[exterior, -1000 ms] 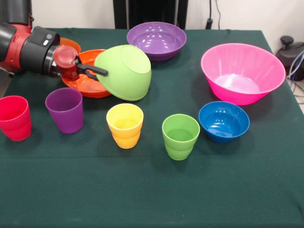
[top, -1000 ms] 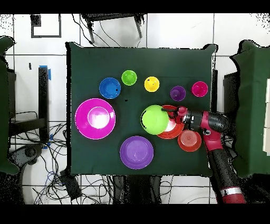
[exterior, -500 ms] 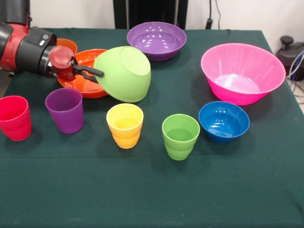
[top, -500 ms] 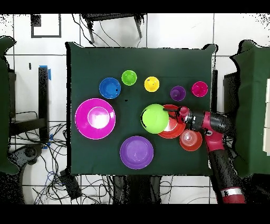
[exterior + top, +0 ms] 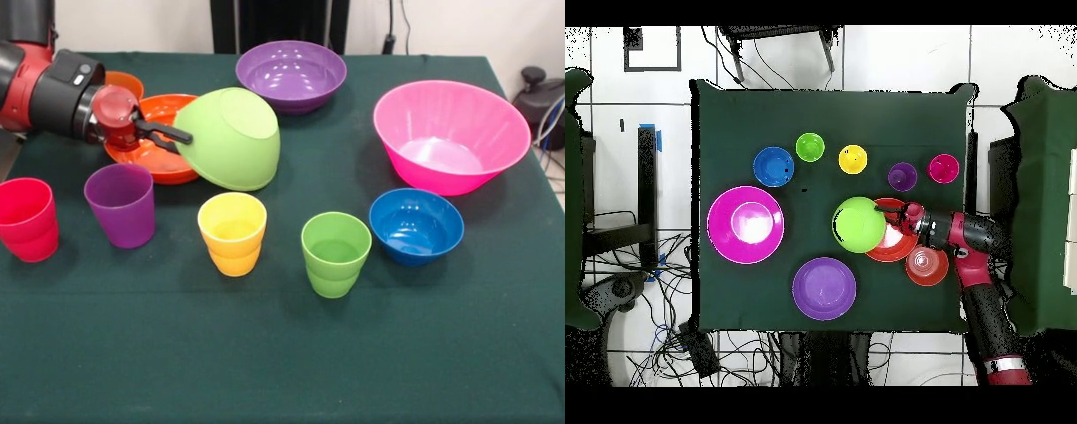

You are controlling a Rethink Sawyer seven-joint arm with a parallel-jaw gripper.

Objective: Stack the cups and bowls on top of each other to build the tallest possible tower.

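My gripper [image 5: 175, 136] [image 5: 887, 211] is open against the lime green bowl [image 5: 228, 139] [image 5: 859, 224]. That bowl rests tilted, its base up, partly over the large orange bowl [image 5: 141, 155] [image 5: 895, 246]. A small orange bowl [image 5: 126, 83] [image 5: 925, 265] sits behind my arm. The purple bowl [image 5: 291, 75], pink bowl [image 5: 450, 137] and blue bowl [image 5: 416, 225] stand upright and apart. The cups stand in a front row: red [image 5: 26, 219], purple [image 5: 120, 205], yellow [image 5: 232, 234] and green [image 5: 335, 253]. No tower is in view.
The green cloth-covered table [image 5: 282, 362] ends close to the red cup at the left edge. A black object with cables [image 5: 540, 97] sits off the table beyond the pink bowl.
My arm has drawn back slightly toward the left of the front view, while the lime green bowl stays tilted. The orange bowls have also shifted slightly left.
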